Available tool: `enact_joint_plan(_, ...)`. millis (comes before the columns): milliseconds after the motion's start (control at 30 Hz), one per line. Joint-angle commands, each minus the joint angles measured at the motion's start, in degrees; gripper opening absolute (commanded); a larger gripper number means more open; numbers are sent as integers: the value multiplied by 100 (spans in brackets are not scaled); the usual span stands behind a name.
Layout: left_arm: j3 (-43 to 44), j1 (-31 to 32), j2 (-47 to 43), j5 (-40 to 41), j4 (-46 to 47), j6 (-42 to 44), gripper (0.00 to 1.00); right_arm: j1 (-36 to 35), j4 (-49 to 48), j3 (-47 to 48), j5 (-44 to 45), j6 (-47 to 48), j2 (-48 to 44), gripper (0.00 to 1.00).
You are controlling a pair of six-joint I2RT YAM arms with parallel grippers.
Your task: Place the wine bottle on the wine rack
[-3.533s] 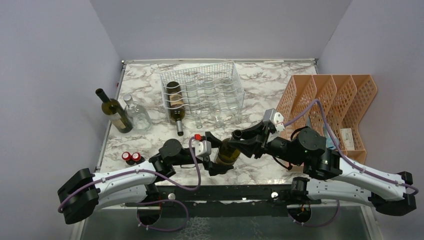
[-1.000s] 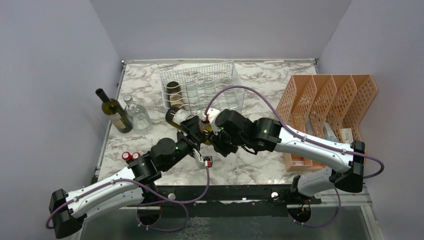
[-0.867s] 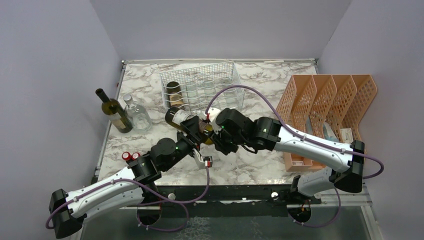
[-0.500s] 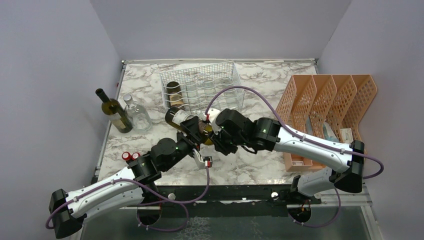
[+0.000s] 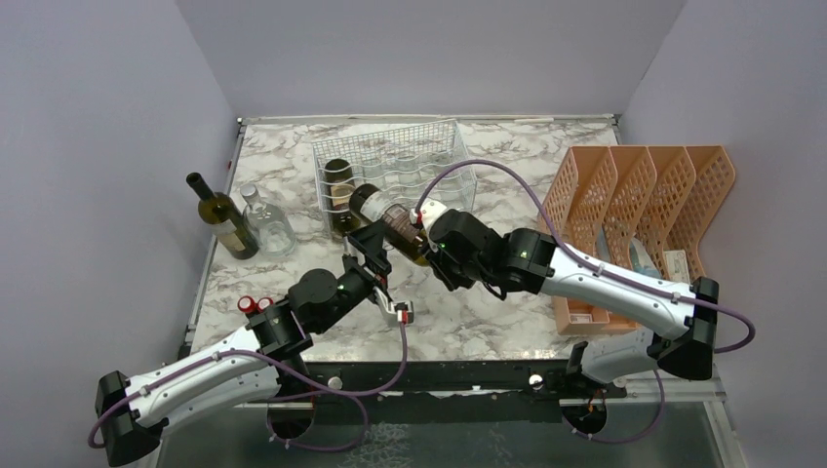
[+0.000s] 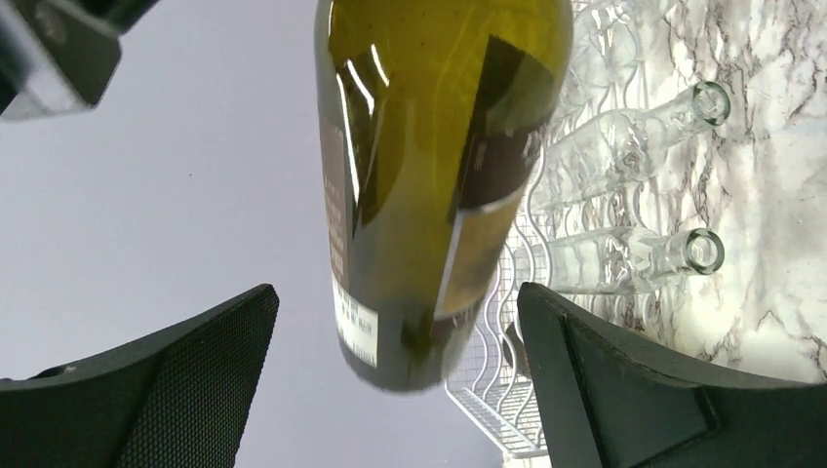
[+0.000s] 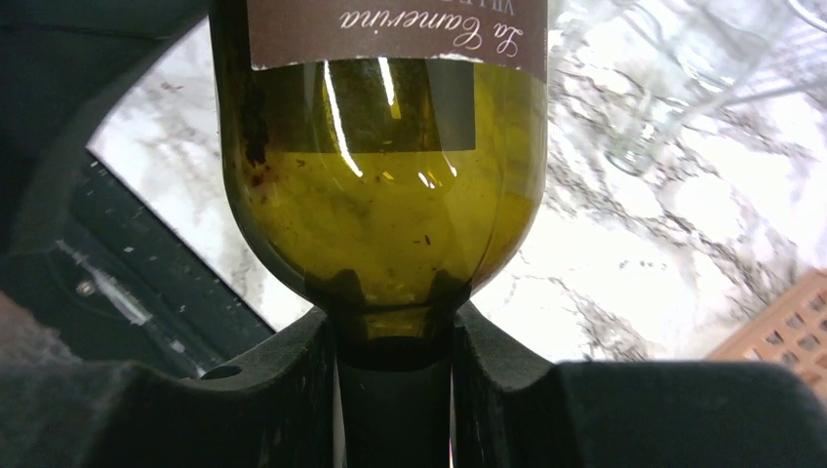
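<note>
Right hand (image 7: 395, 363) around neck of wine bottle (image 5: 386, 214), base toward rack (image 5: 441, 146)

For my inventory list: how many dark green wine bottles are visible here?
3. A standing bottle near the left edge; a racked bottle in the wine rack's left cradle; a held bottle, neck in the right end effector. More may be hidden.

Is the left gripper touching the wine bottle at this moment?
Apart. The left wrist view shows the left gripper wide open, with a clear gap on each side of the wine bottle.
</note>
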State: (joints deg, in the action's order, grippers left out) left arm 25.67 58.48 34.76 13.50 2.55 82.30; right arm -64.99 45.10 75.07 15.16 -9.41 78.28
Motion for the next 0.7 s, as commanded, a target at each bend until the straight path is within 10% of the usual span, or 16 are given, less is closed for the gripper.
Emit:
enact_joint_plan(0,216,6,-128,-93,201,-189,99,180,-587,46,754,-213,-373,1)
enact_joint_plan(233,591,1,-222,-38,228,-1686,99,796,-968,32,708,-237,-459,1)
enact_joint_plan(433,1314,6,-38,955,591,-5183,99,1557,-1469,46,244,-330,-208,1)
enact_joint_plan(667,2436,2,575,1961,-1062,-8444,99,2272,-1905,174,-82,-561,361,1)
